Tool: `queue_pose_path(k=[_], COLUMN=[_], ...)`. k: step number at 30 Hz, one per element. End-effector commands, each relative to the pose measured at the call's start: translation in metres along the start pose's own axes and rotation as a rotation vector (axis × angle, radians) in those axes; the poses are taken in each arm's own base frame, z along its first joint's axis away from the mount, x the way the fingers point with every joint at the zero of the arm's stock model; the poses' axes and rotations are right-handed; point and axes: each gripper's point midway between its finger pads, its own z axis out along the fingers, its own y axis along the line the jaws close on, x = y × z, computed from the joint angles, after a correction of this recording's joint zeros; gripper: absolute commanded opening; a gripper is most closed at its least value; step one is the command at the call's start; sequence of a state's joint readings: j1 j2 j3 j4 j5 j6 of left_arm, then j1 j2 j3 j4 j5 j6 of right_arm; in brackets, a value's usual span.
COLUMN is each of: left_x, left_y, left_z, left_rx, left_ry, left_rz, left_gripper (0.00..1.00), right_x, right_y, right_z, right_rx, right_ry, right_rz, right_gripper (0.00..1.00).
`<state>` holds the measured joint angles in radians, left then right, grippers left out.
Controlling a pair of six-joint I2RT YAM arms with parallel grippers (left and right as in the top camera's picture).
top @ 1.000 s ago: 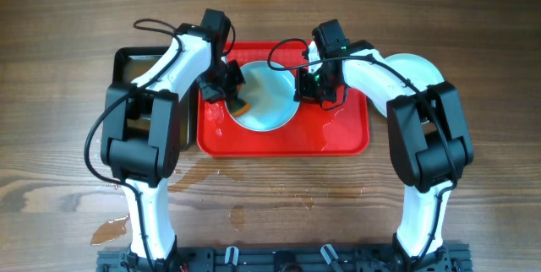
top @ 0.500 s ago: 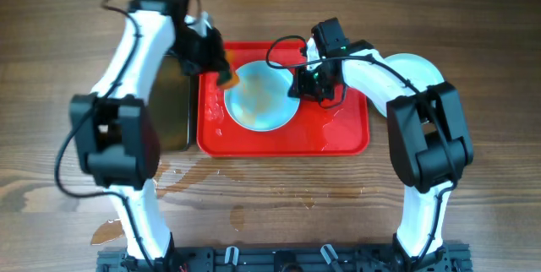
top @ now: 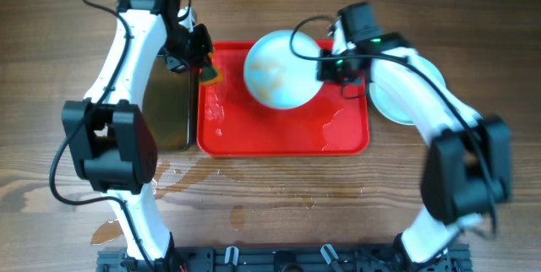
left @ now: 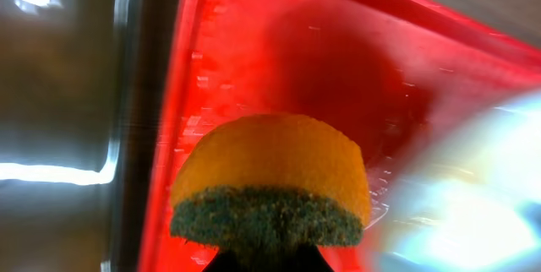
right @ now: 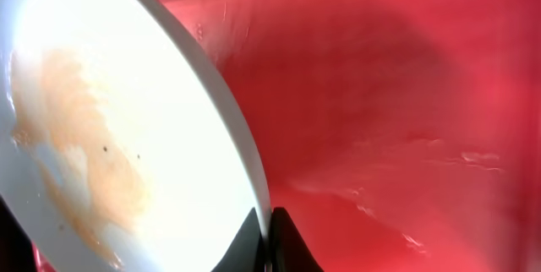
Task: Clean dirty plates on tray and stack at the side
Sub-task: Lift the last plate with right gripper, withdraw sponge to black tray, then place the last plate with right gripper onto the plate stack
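A pale plate [top: 283, 69] with an orange-brown smear is lifted and tilted over the back of the red tray [top: 287, 133]. My right gripper [top: 328, 69] is shut on its right rim; the right wrist view shows the rim pinched between the fingers [right: 269, 242] and the smear on the plate [right: 84, 137]. My left gripper [top: 203, 71] is shut on an orange sponge with a green scouring side [left: 270, 183], held over the tray's back left corner [left: 203, 44], left of the plate. Another pale plate [top: 397, 99] lies on the table right of the tray, partly under my right arm.
A black tray [top: 165, 103] lies against the red tray's left side and shows in the left wrist view [left: 59, 95]. Water film and droplets lie on the red tray. Wet patches mark the wooden table in front, at the left [top: 110, 230].
My right gripper has lifted the plate off the tray and tilted it, moving back and right. My left gripper has pulled the sponge off the plate to the tray's back left corner.
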<state>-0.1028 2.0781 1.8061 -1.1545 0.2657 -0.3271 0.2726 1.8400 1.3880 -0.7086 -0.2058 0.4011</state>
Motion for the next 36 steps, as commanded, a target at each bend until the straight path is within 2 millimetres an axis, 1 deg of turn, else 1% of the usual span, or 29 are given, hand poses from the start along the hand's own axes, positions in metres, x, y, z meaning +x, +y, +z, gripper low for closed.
queue_pose_path(k=[1,3,4,6,10,13,15,16,17,18,19,21,22,23,24,25,26,27,28,30,32,35,36], left_x=[-0.008,-0.008,-0.008,-0.008,-0.008,-0.008,-0.010,-0.012,-0.014,-0.018,-0.023,-0.028,-0.029,-0.028,-0.027,-0.025,-0.024,-0.024,-0.024,-0.024,-0.024,-0.024,-0.024], left_y=[0.020,0.021,0.019,0.017,0.013,0.013,0.016,0.021,0.026,0.030,0.029,0.022,0.019,0.017,0.015,0.012,0.009,0.007,0.006,0.006,0.006,0.006,0.006], left_z=[-0.006,-0.007,-0.007,-0.007,-0.006,-0.006,-0.008,-0.016,-0.028,-0.050,-0.071,-0.100,-0.107,-0.108,-0.106,-0.102,-0.099,-0.098,-0.098,-0.097,-0.098,-0.098,-0.098], left_rx=[-0.225,-0.293,-0.302,-0.327,-0.333,-0.332,-0.352,-0.383,-0.411,-0.432,-0.412,-0.366,-0.352,-0.342,-0.329,-0.311,-0.292,-0.282,-0.275,-0.274,-0.274,-0.274,-0.274], left_ry=[-0.104,-0.142,-0.148,-0.169,-0.184,-0.185,-0.197,-0.216,-0.238,-0.281,-0.330,-0.410,-0.433,-0.436,-0.426,-0.406,-0.392,-0.389,-0.389,-0.388,-0.388,-0.388,-0.388], left_rz=[-0.040,-0.055,-0.046,-0.048,-0.041,-0.053,-0.056,-0.058,-0.061,-0.072,-0.085,-0.094,-0.095,-0.095,-0.094,-0.091,-0.088,-0.088,-0.087,-0.086,-0.086,-0.086,-0.086], left_gripper=[0.04,0.04,0.04,0.04,0.04,0.04,0.04,0.04,0.04,0.04,0.04,0.04,0.04,0.04,0.04,0.04,0.04,0.04,0.04,0.04,0.04,0.04,0.04], right_x=[-0.025,-0.022,-0.019,-0.014,-0.014,-0.012,-0.010,-0.010,-0.009,-0.011,-0.015,-0.021,-0.025,-0.028,-0.031,-0.033,-0.032,-0.032,-0.030,-0.027,-0.026,-0.026,-0.026], right_y=[-0.021,-0.045,-0.054,-0.064,-0.072,-0.074,-0.066,-0.059,-0.052,-0.046,-0.044,-0.044,-0.045,-0.044,-0.041,-0.034,-0.028,-0.018,-0.007,0.003,0.008,0.008,0.008], right_z=[-0.068,-0.092,-0.098,-0.102,-0.107,-0.108,-0.106,-0.105,-0.103,-0.105,-0.109,-0.122,-0.133,-0.146,-0.165,-0.188,-0.200,-0.222,-0.232,-0.233,-0.232,-0.230,-0.225], right_rx=[0.196,0.342,0.393,0.454,0.507,0.530,0.531,0.523,0.518,0.538,0.582,0.698,0.779,0.868,0.978,1.108,1.168,1.267,1.303,1.292,1.278,1.269,1.239], right_ry=[-0.204,-0.241,-0.239,-0.226,-0.231,-0.225,-0.225,-0.226,-0.230,-0.254,-0.291,-0.365,-0.413,-0.469,-0.540,-0.633,-0.684,-0.776,-0.833,-0.861,-0.871,-0.871,-0.856], right_rz=[-0.048,-0.040,-0.038,-0.037,-0.039,-0.061,-0.098,-0.124,-0.153,-0.174,-0.191,-0.223,-0.240,-0.257,-0.278,-0.302,-0.314,-0.320,-0.323,-0.332,-0.336,-0.331,-0.334], right_gripper=[0.04,0.04,0.04,0.04,0.04,0.04,0.05,0.04,0.04,0.04,0.04,0.04,0.04,0.04,0.04,0.04,0.04,0.04,0.04,0.04,0.04,0.04,0.04])
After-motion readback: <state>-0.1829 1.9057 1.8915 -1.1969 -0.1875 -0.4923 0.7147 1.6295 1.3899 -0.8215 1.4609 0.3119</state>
